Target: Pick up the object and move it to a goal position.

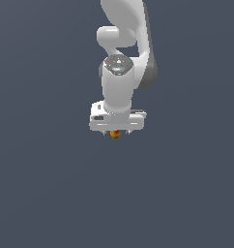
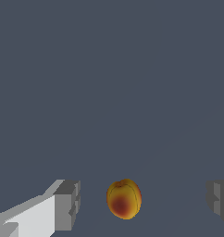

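Note:
The object point(image 2: 124, 199) is a small roundish orange-yellow lump with a reddish patch. In the wrist view it lies between my two grey fingertips point(image 2: 67, 204), with a gap on either side of it, closer to one finger than the other. My gripper point(image 2: 142, 202) is open and touches nothing. In the exterior view the white arm points straight down and the gripper point(image 1: 116, 131) hangs right over the object point(image 1: 115, 134), which peeks out just under the hand. The fingers themselves are mostly hidden there by the hand.
A plain dark grey-blue ground point(image 1: 51, 193) fills both views. No other objects, containers or edges show.

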